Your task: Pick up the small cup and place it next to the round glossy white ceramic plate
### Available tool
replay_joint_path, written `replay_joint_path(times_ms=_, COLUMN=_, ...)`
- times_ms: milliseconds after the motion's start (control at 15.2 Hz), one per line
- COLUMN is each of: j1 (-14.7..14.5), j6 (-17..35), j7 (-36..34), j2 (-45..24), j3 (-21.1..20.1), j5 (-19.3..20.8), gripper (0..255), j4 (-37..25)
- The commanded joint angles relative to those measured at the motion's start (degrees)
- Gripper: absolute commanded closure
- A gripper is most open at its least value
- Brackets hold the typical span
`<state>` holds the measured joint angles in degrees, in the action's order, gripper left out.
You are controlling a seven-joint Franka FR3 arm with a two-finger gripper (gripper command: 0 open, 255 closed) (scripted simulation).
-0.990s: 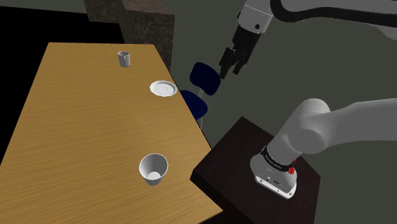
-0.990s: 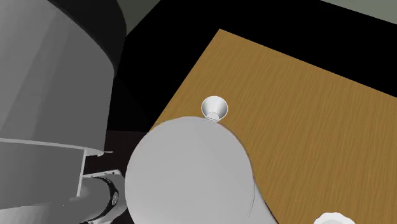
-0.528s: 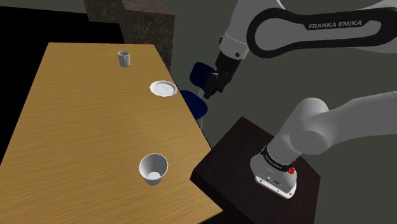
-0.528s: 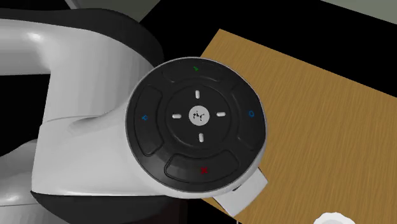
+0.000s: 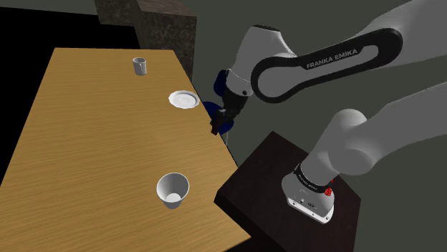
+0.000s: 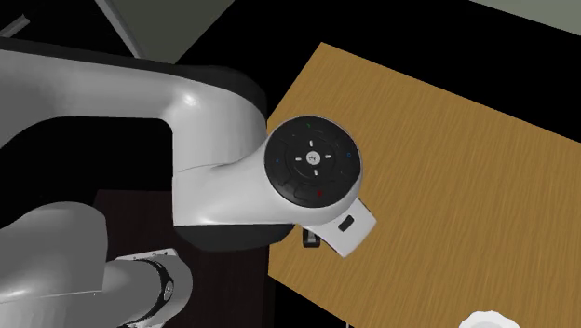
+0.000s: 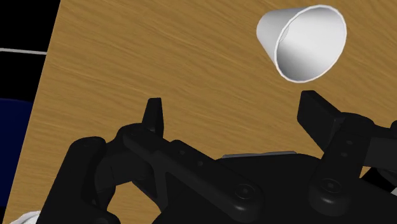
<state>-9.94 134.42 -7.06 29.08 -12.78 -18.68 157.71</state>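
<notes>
Nothing done yet: my pincer (image 7: 234, 119) gapes wide and empty, the small cup (image 7: 304, 43) sits untouched at its one o'clock, and the carry to the plate (image 5: 184, 99) remains.

The arm (image 5: 266, 51) is smooth white with a black band (image 5: 337, 59) lettered FRANKA EMIKA. Its round black button pad (image 6: 312, 168) bears tiny coloured marks, and the all-black jaws show screw heads (image 7: 242, 189).

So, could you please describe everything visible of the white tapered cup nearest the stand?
The tapered cup is plain white, handleless, narrow at the base and flaring to a wide rim, empty inside. It stands upright on the wooden table, near the corner by the stand. Only the table touches it; it sits ahead of the open fingers, not between them.
</notes>
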Motion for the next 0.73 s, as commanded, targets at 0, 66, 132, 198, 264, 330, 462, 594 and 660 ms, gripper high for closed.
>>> replay_joint_path(times_ms=0, j1=-1.2, j6=5.6, j7=0.6, j2=-4.6, j3=-1.2, j5=-1.5, gripper=0, j4=0.4)
replay_joint_path(times_ms=66, j1=-1.8, j6=8.1, j7=0.9, j2=-6.9, j3=-1.8, j5=-2.1, gripper=0, j4=0.4)
replay_joint_path(times_ms=132, j1=-2.4, j6=10.6, j7=1.2, j2=-9.3, j3=-2.3, j5=-2.8, gripper=0, j4=0.2)
replay_joint_path(times_ms=198, j1=-2.9, j6=13.0, j7=1.6, j2=-11.7, j3=-2.8, j5=-3.4, gripper=0, j4=0.0)
replay_joint_path(times_ms=264, j1=-3.5, j6=15.5, j7=1.9, j2=-14.2, j3=-3.3, j5=-4.0, gripper=0, j4=-0.3)
replay_joint_path(times_ms=330, j1=-4.0, j6=17.9, j7=2.2, j2=-16.8, j3=-3.8, j5=-4.5, gripper=0, j4=-0.7)
replay_joint_path(times_ms=462, j1=-4.9, j6=22.6, j7=2.9, j2=-22.0, j3=-4.8, j5=-5.3, gripper=0, j4=-1.8)
replay_joint_path(times_ms=594, j1=-5.8, j6=27.0, j7=3.5, j2=-27.4, j3=-5.7, j5=-5.9, gripper=0, j4=-3.2)
replay_joint_path(times_ms=660, j1=-6.2, j6=29.1, j7=3.7, j2=-30.1, j3=-6.1, j5=-5.9, gripper=0, j4=-4.0)
